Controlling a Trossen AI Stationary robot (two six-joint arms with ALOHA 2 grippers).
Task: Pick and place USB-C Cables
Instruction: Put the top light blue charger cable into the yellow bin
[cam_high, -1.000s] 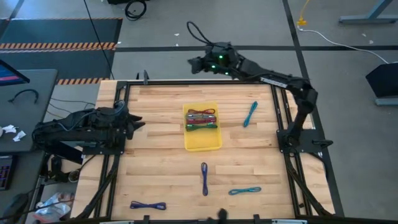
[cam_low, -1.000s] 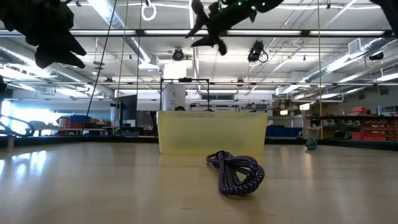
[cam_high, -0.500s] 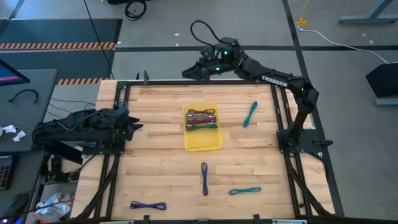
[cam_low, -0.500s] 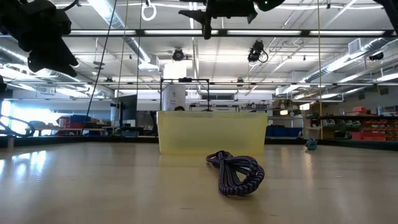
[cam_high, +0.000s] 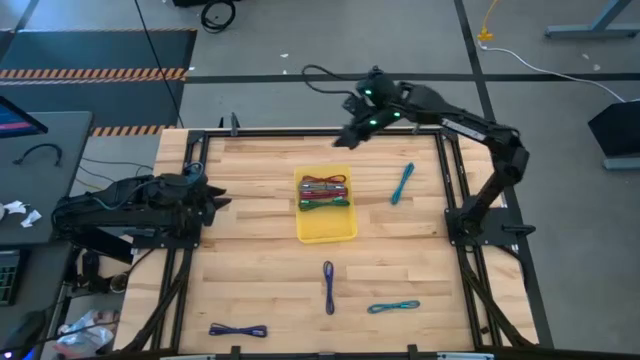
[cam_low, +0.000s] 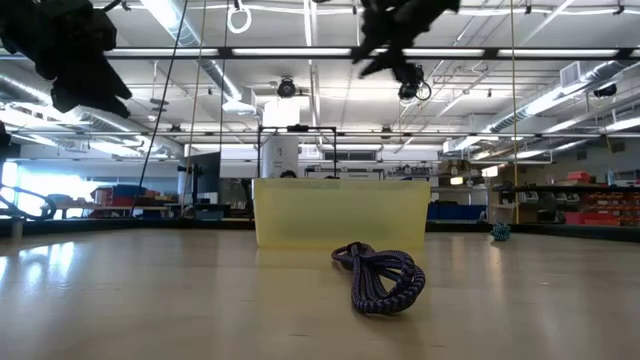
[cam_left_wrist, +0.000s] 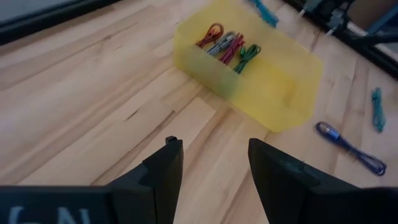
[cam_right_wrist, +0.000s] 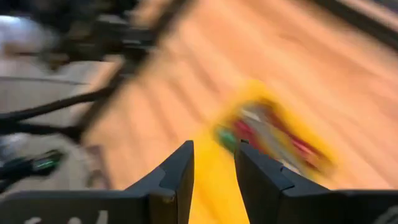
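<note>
A yellow tray (cam_high: 335, 228) sits mid-table and holds several red, grey and green cable bundles (cam_high: 325, 190), also seen as cables in the tray (cam_left_wrist: 227, 48). Loose on the wood lie a teal cable (cam_high: 402, 183) right of the tray, a purple-blue cable (cam_high: 328, 285) near of it, another teal cable (cam_high: 393, 306) and a blue cable (cam_high: 238, 329) by the near edge. My right gripper (cam_high: 345, 140) hangs open in the air over the table's far edge, beyond the tray. My left gripper (cam_left_wrist: 211, 155) waits open at the left edge (cam_high: 215, 200).
Black frame rails (cam_high: 452, 180) run along the left and right table sides. The purple-blue cable (cam_low: 380, 275) lies in front of the tray (cam_low: 340, 212) in the low view. Bare wood lies left of the tray and between the loose cables.
My right gripper has swung from beyond the far edge, turning about, and moved toward the table's right and near side, coming down over the far edge close to the tray. Its wrist view is blurred by the motion. The cables and tray have stayed put.
</note>
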